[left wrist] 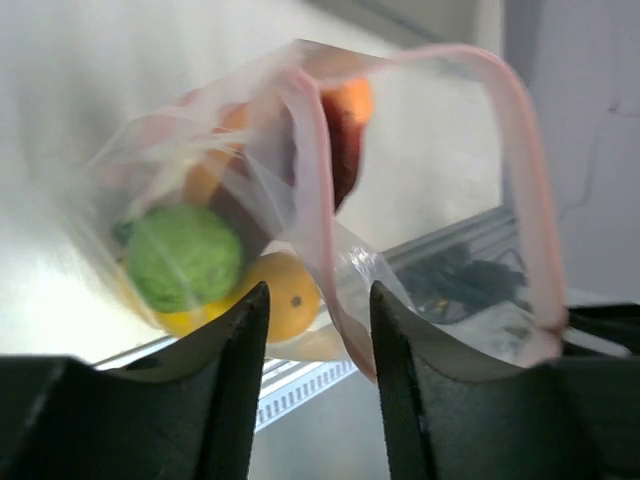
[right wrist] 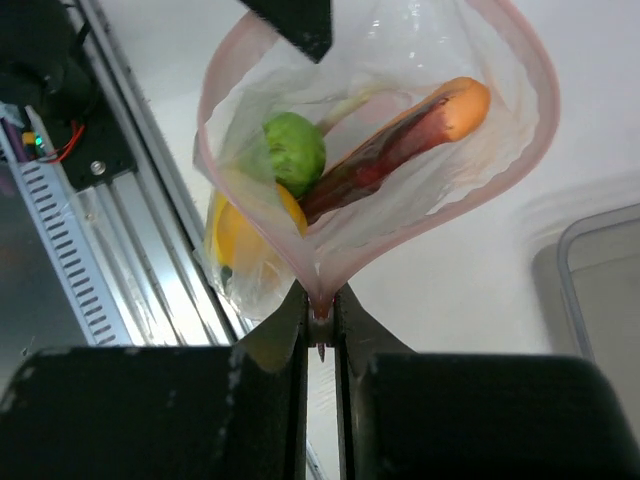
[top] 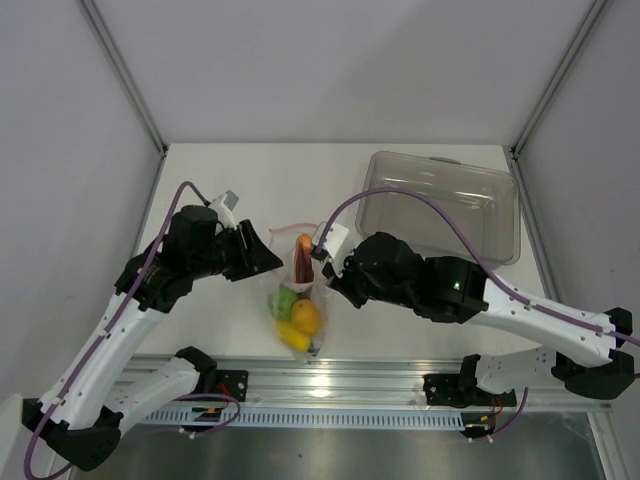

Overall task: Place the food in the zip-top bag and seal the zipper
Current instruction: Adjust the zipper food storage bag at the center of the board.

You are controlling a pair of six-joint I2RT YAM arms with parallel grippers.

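Fingers [right wrist: 280,340] of the right gripper [right wrist: 320,322] pinch the pink-red zipper strip [right wrist: 203,120] of the clear soft bag [right wrist: 420,225] as anchor; the left gripper [left wrist: 320,295] has its 2 released fingers [left wrist: 240,370] straddling it.

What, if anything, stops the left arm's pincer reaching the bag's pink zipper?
Likely nothing, so yes: the zipper runs down through the gap of the open left pincer, while the right pincer pinches its other end.

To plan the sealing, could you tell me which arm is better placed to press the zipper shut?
Probably left: the left end effector is open with the zipper running between its fingers, so it could close and slide. The right end effector is shut on the zipper's end, anchoring it.
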